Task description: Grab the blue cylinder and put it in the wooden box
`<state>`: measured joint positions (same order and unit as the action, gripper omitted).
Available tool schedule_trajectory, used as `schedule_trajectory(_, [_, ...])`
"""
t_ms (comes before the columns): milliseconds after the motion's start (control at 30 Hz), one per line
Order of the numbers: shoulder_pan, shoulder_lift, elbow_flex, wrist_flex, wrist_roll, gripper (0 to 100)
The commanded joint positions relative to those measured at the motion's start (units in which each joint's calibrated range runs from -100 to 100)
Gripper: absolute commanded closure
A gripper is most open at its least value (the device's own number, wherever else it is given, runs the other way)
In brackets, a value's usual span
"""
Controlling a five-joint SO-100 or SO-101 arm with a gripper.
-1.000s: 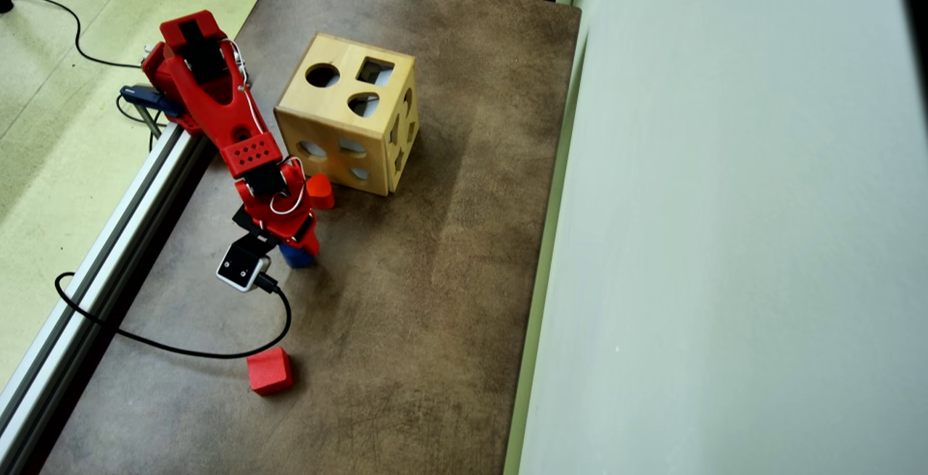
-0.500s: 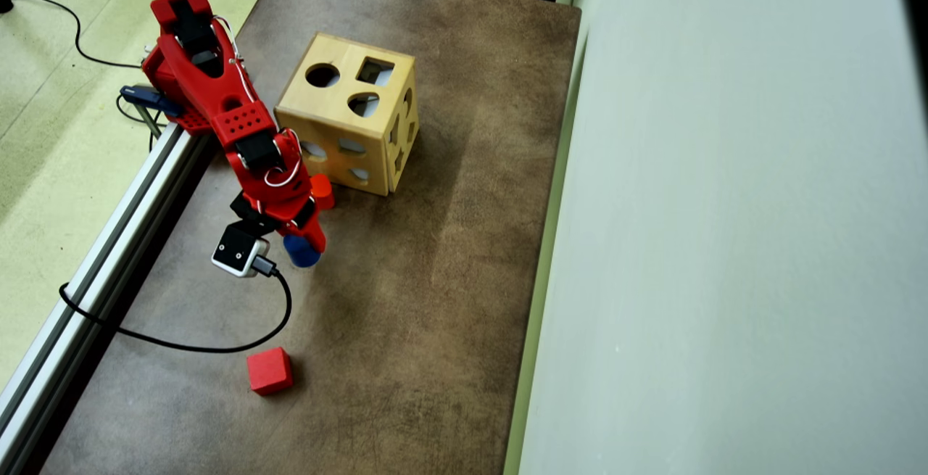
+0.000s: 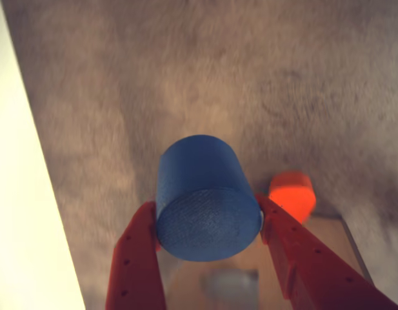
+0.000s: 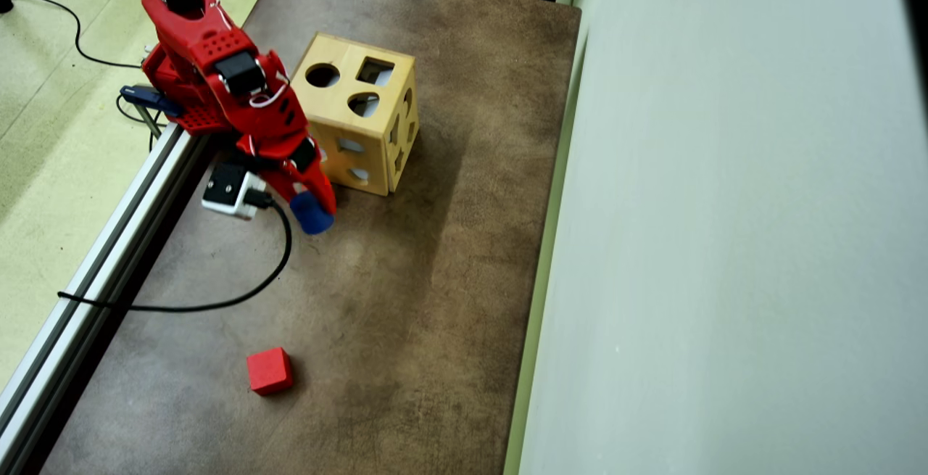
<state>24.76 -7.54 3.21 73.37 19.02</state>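
My gripper (image 3: 208, 216) is shut on the blue cylinder (image 3: 205, 194), one red finger pressing each side of it. In the overhead view the blue cylinder (image 4: 312, 214) hangs above the brown table, held by the gripper (image 4: 313, 208) at the end of the red arm. It is just left of and in front of the wooden box (image 4: 355, 112). The box is a light-wood cube with a round, a square and a rounded hole in its top. In the wrist view a blurred edge of the wooden box (image 3: 328, 236) shows below the cylinder.
A red cube (image 4: 269, 370) lies on the table (image 4: 435, 279) nearer the front. An orange-red block (image 3: 292, 194) sits by the box; the arm hides it from above. A black cable (image 4: 217, 304) runs across the table's left part. An aluminium rail (image 4: 94, 272) borders the left edge.
The arm has lifted the blue cylinder off the table and drawn it back toward the wooden box. The arm's wrist now covers the orange-red block in the overhead view.
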Motion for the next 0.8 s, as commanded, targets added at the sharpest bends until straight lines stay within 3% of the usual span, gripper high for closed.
schedule_trajectory(0, [-3.29, -9.49, -2.31, 3.72, -0.1, 87])
schedule_trajectory(267, [-11.16, -20.78, -2.31, 11.44, -0.49, 87])
schedule_trajectory(767, [-22.6, -24.77, -1.6, 24.3, -9.28, 87])
